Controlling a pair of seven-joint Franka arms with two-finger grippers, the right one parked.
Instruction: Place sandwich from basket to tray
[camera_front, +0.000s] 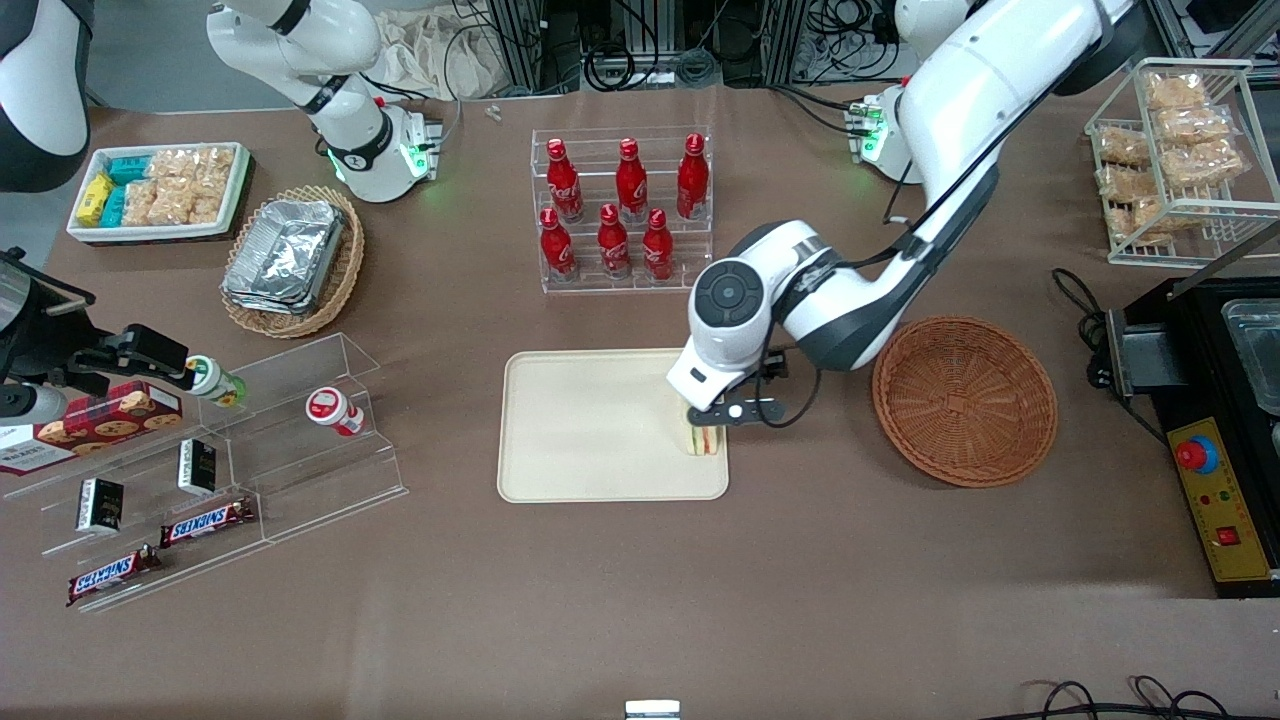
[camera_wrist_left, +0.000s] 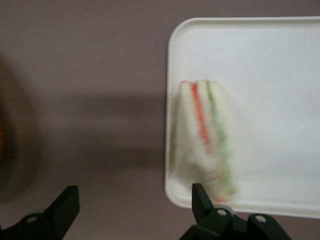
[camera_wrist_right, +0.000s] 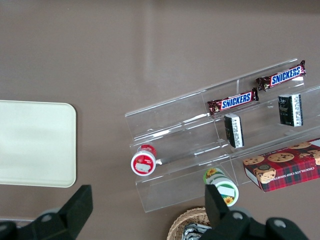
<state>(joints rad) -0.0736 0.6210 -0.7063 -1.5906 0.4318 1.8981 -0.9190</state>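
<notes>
The sandwich, a pale wedge with red, orange and green filling lines, lies on the cream tray, close to the tray's edge on the basket's side. My left gripper is moving well above it and is open. Its black fingers stand wide apart and nothing is between them; one finger overlaps the sandwich's narrow end in the wrist view. The round reddish-brown basket sits beside the tray, toward the working arm's end, and holds nothing.
A clear rack of red bottles stands farther from the camera than the tray. A stepped acrylic shelf with snack bars, a tan basket of foil trays and a white snack bin lie toward the parked arm's end. A black control box is beside the basket.
</notes>
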